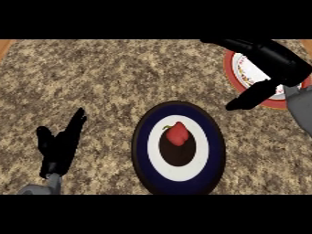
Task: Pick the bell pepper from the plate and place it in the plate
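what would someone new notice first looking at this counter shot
The red bell pepper stands out first, lying in the dark centre of the dark blue and white plate in the lower middle of the speckled counter. Next is the right hand at the upper right, fingers spread above a red-rimmed white plate that it partly hides. The left hand rests open at the lower left.

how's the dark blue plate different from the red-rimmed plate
The dark blue plate has a white ring and a dark centre; the red-rimmed plate is white inside. The blue plate holds the red bell pepper and shows almost whole; the right hand covers much of the red-rimmed one. Both are round and lie on the speckled counter.
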You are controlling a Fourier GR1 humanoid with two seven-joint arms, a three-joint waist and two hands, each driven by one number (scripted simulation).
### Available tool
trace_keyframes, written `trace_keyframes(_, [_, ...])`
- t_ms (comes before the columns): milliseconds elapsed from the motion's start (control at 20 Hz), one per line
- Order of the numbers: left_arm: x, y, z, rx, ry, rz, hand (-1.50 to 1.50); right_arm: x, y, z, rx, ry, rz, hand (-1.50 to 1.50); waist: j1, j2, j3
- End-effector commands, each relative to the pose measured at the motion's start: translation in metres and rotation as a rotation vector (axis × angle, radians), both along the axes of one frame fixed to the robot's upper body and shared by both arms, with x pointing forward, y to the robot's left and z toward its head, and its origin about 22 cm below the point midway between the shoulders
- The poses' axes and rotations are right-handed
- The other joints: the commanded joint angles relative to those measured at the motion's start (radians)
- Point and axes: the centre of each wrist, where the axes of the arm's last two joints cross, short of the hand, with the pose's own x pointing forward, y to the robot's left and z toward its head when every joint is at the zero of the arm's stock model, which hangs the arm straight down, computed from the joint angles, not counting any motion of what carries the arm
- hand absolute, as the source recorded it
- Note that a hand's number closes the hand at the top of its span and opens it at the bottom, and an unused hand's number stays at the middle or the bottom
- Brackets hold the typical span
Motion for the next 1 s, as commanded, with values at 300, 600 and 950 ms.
trace_keyframes(300, [0.006,-0.017,-0.004,-0.046,0.058,-0.009,0.0,-0.038,0.058,-0.011,-0.352,-0.003,-0.05,-1.5,-0.012,0.006,-0.005])
trace_keyframes(600, [-0.02,-0.013,-0.012,-0.039,0.065,-0.019,0.0,-0.07,0.101,-0.045,-0.371,-0.004,-0.081,-1.5,-0.004,0.006,-0.004])
trace_keyframes(950, [-0.007,-0.006,0.001,-0.041,0.062,-0.022,0.0,-0.072,0.103,-0.056,-0.502,0.078,-0.114,-1.5,-0.003,0.007,-0.004])
